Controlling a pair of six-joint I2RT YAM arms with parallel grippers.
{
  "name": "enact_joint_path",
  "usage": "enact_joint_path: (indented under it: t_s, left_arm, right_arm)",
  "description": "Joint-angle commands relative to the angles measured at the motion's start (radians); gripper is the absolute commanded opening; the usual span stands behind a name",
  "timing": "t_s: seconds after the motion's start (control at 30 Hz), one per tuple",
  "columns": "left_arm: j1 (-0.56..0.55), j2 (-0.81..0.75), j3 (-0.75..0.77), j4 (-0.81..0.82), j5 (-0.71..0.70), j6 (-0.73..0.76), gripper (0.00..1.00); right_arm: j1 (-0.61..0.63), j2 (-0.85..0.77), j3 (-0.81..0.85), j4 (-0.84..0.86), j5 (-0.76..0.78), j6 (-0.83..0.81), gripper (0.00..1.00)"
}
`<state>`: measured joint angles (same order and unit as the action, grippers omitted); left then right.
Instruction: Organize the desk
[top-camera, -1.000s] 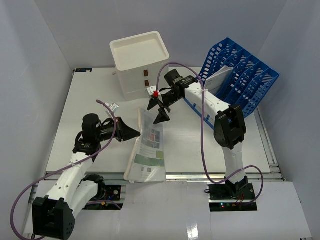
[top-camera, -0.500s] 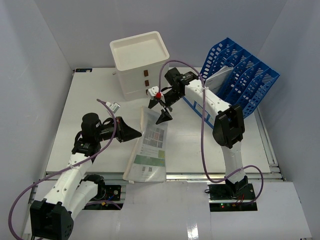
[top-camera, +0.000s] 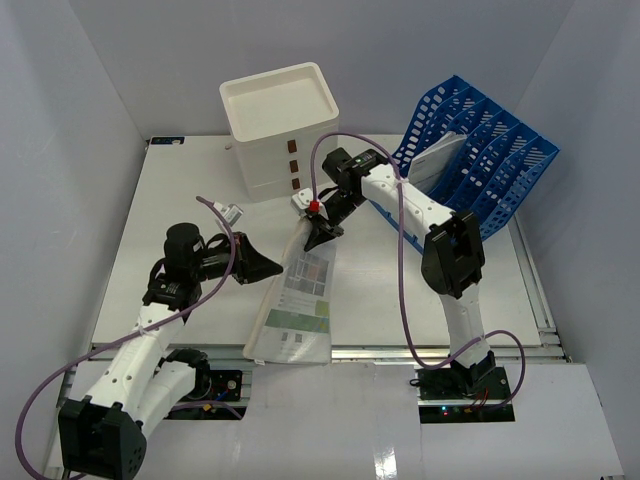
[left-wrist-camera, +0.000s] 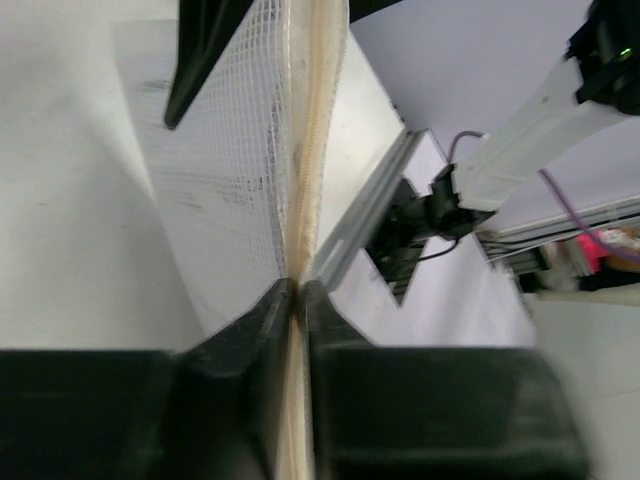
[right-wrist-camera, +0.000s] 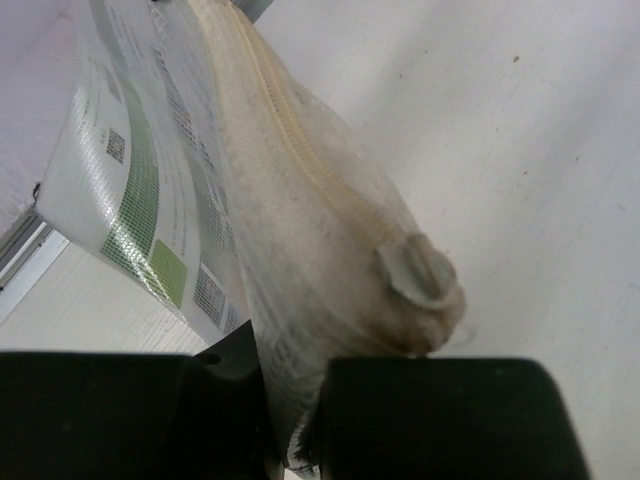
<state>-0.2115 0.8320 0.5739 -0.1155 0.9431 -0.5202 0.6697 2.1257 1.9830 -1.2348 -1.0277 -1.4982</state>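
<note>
We judge the mesh zip pouch is gripped twice so it lifts without sagging: left fingers pinched on its zipper edge, right fingers clamped on its far end; printed sheets inside, its near end at the front edge of the worktop. The blue file rack at the far right corner holds a booklet.

Bare desk lies open at upper left of the frame and at lower centre-right, between the mesh pouch and the right arm. The white drawer box at upper centre and blue file rack at upper right block the far side
</note>
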Motion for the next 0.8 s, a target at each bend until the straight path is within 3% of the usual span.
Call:
enact_joint_path:
  t_s: [0.0, 0.07, 0.13, 0.2, 0.3, 0.47, 0.63, 0.7, 0.77]
  left_arm:
    - [-0.003, 0.01, 0.072, -0.03, -0.054, 0.085, 0.39]
    - [-0.006, 0.013, 0.093, -0.043, -0.082, 0.137, 0.72]
    - [-0.012, 0.012, 0.105, -0.044, -0.089, 0.175, 0.85]
    - [-0.029, 0.034, 0.124, -0.044, -0.099, 0.234, 0.91]
    - [-0.082, 0.112, 0.17, -0.073, -0.14, 0.278, 0.91]
    - [-0.241, 0.27, 0.273, -0.173, -0.369, 0.411, 0.87]
    - [-0.301, 0.348, 0.328, -0.231, -0.547, 0.491, 0.82]
    - [-0.306, 0.361, 0.337, -0.231, -0.565, 0.512, 0.72]
    - [-0.31, 0.375, 0.345, -0.231, -0.558, 0.517, 0.5]
  right_arm:
    - [0.004, -0.068, 0.004, -0.023, 0.041, 0.024, 0.08]
    - [0.004, -0.084, 0.015, -0.007, 0.073, 0.087, 0.08]
    - [0.004, -0.094, 0.025, 0.007, 0.092, 0.14, 0.08]
    - [0.004, -0.101, 0.051, 0.03, 0.133, 0.222, 0.08]
    - [0.006, -0.102, 0.088, 0.023, 0.176, 0.27, 0.08]
    - [0.02, -0.108, 0.168, -0.027, 0.251, 0.295, 0.08]
    - [0.027, -0.152, 0.158, -0.049, 0.302, 0.294, 0.08]
    - [0.028, -0.172, 0.147, -0.046, 0.313, 0.301, 0.08]
    - [0.028, -0.187, 0.141, -0.044, 0.318, 0.311, 0.08]
